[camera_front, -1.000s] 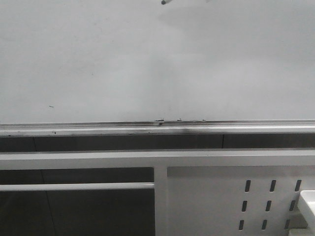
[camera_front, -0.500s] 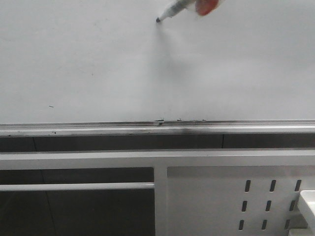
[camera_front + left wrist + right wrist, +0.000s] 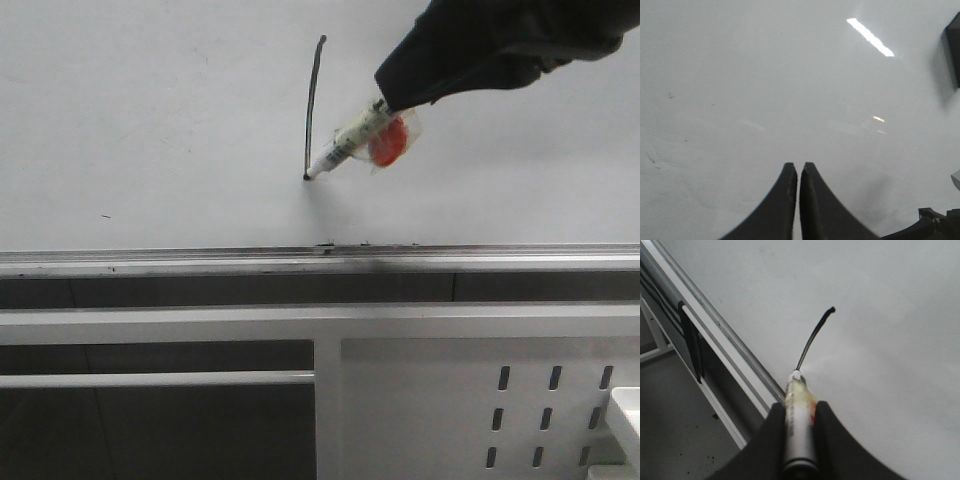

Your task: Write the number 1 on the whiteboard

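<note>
The whiteboard [image 3: 150, 120] fills the upper front view, with a metal ledge rail [image 3: 200, 262] along its lower edge. A thin black near-vertical stroke, the number 1 [image 3: 313, 105], runs down the board; it also shows in the right wrist view [image 3: 813, 338]. My right gripper [image 3: 395, 105] comes in from the upper right, shut on a white marker pen [image 3: 345, 148] with red tape. The pen tip touches the board at the stroke's lower end. In the right wrist view the gripper [image 3: 799, 407] clamps the pen [image 3: 799, 430]. My left gripper [image 3: 799, 167] is shut and empty, facing the bare board [image 3: 765, 75].
Below the rail stand white frame bars [image 3: 160, 325] and a white perforated metal panel [image 3: 450, 400] at the lower right. A white object's corner [image 3: 628, 410] shows at the right edge. Small dark specks [image 3: 340, 243] lie on the rail.
The right gripper has come down into view with the pen. The tip moved from the board's top downward, drawing the black stroke.
</note>
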